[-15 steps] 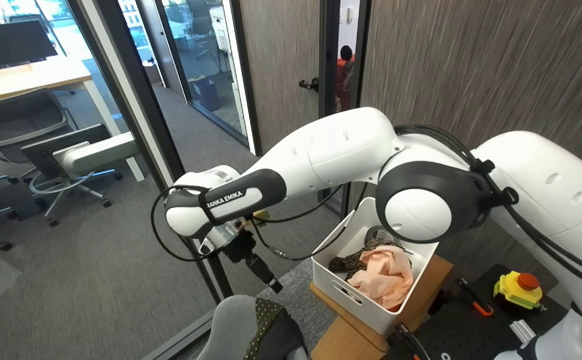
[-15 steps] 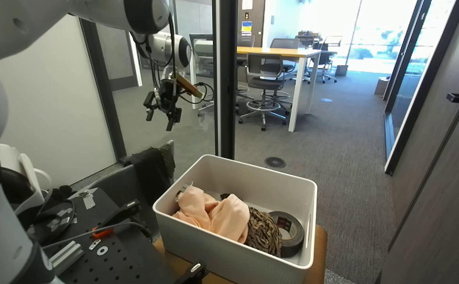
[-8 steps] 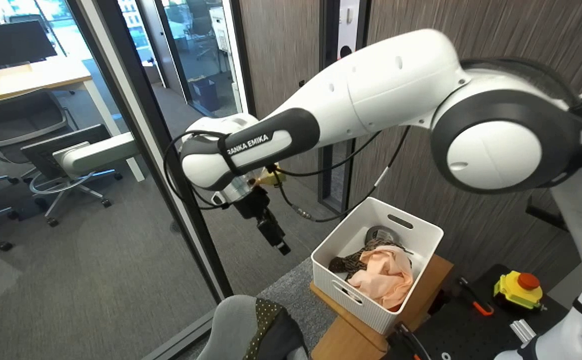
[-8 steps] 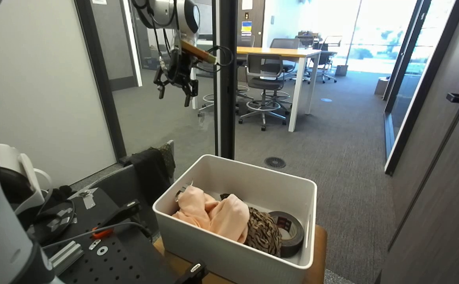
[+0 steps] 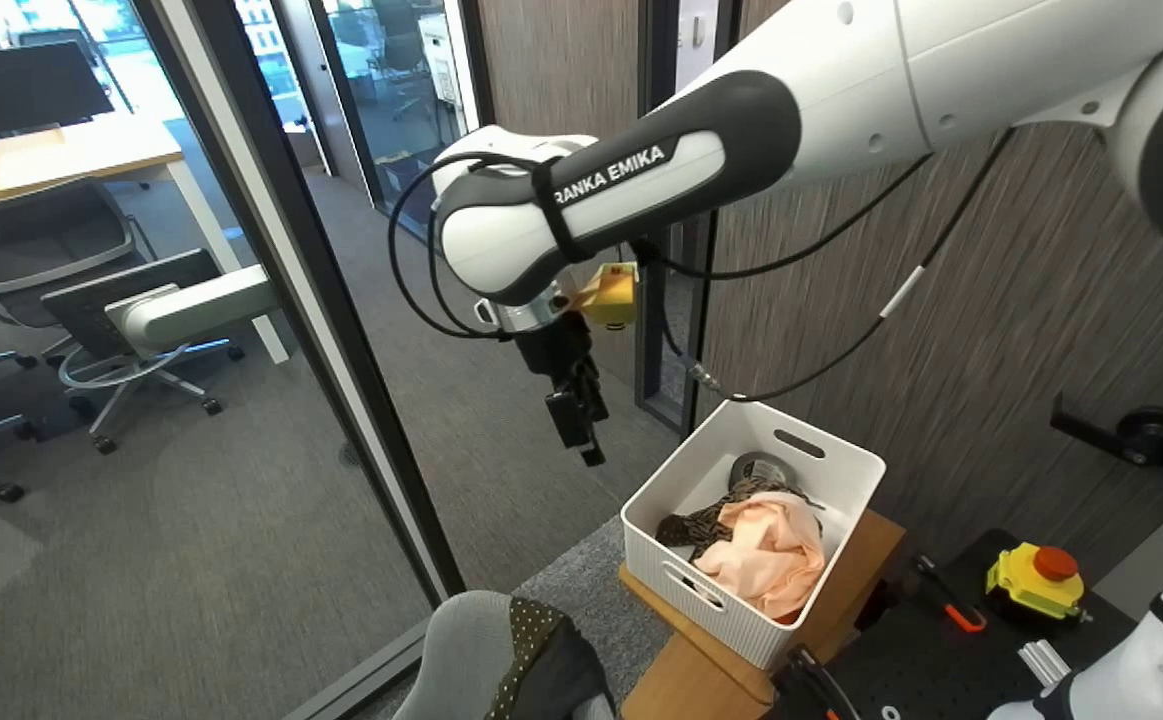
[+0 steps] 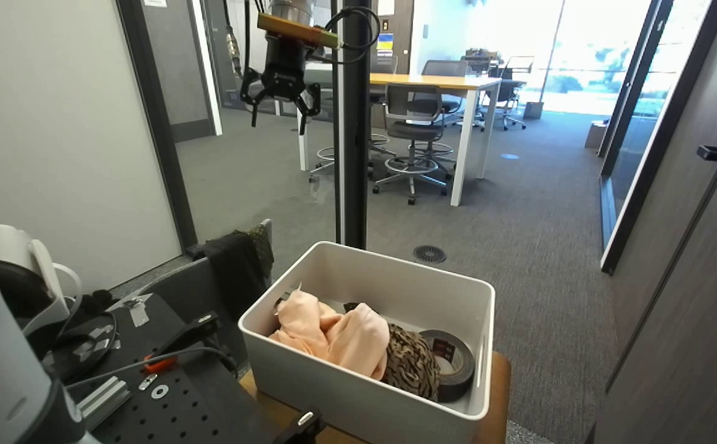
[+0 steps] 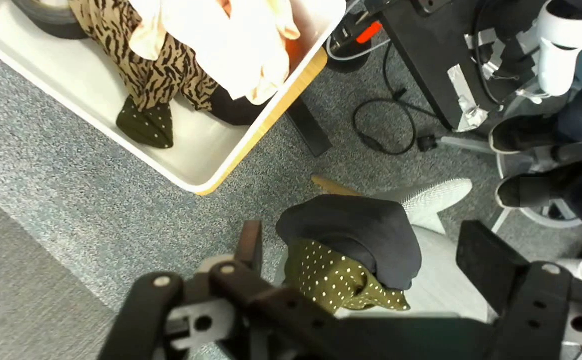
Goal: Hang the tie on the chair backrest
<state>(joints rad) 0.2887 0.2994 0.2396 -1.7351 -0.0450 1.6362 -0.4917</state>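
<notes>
Gripper (image 6: pixel 278 127), one, black: suspended in mid-air, pointing downward, fingers (image 7: pixel 486 262) spread wide apart. Tie (image 7: pixel 361 220), near-black cloth: draped over the chair backrest (image 5: pixel 466 650), grey, padded, round-topped; well below the gripper. Dotted cloth (image 7: pixel 316 267), olive with pale spots: on the same backrest, touching the tie; whether one piece with it, cannot be told. Bin (image 6: pixel 333 401), white, with hand-holes: near the backrest, on a wooden surface (image 5: pixel 681 685); holding a peach-pink cloth (image 6: pixel 358 339), bundled, a tiger-striped cloth (image 6: pixel 410 364) partly beneath it, and a roll of tape (image 6: pixel 457 387) at one end. Yellow box with red button (image 5: pixel 1033 585): on the black table (image 5: pixel 941 665) beside the bin.
</notes>
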